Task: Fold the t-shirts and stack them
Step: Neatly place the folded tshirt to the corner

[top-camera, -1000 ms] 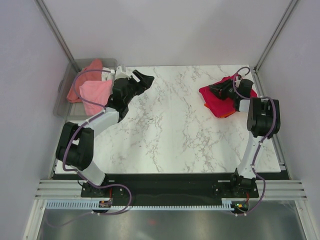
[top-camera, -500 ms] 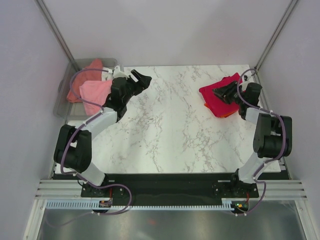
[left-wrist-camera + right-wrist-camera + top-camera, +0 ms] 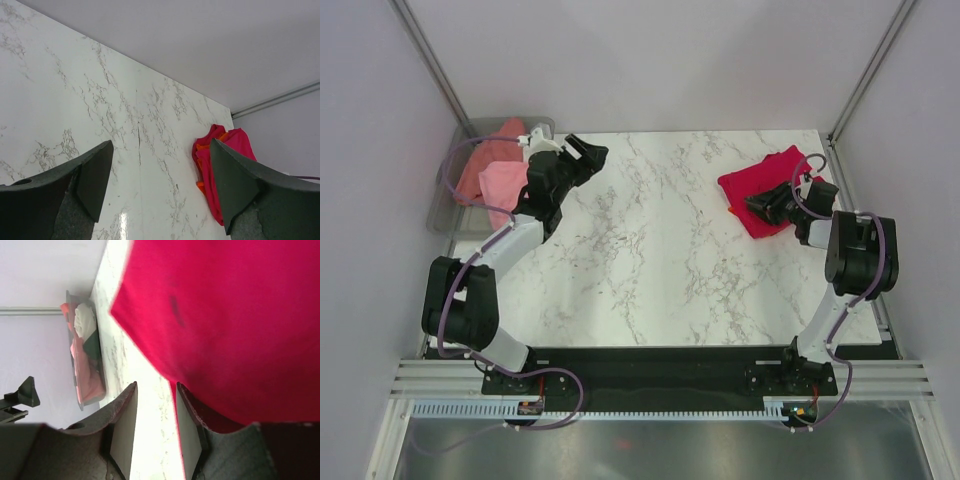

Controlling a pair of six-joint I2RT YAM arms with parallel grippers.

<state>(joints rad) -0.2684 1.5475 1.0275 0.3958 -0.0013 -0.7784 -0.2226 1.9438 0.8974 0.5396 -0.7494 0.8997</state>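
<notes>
Lying folded at the far right of the marble bench (image 3: 650,250): crimson t-shirt (image 3: 772,185), flat on top of an orange t-shirt (image 3: 732,212), of which only a thin edge shows along the left and near sides. Right gripper (image 3: 156,387): low at the near edge of the crimson t-shirt, jaws a narrow gap apart, bare bench visible between them, nothing held; whether one finger touches the cloth cannot be told. Left gripper (image 3: 161,150): raised over the far left of the bench, just beside the clear plastic bin (image 3: 442,200), jaws spread wide, nothing held. Bin contents: light pink t-shirt (image 3: 505,185) draped over the rim nearest the bench, salmon t-shirt (image 3: 492,135) behind it, something white beside them, all unfolded. Step in hand, by judgement: two tees appear folded and stacked, and the right arm is still tidying the stack while the left waits. Next move probably calls for the left gripper to reach into the bin, pinch the light pink t-shirt by a single layer, and draw it onto the open middle of the bench for spreading, with the right gripper lifting away without dragging the stack.
</notes>
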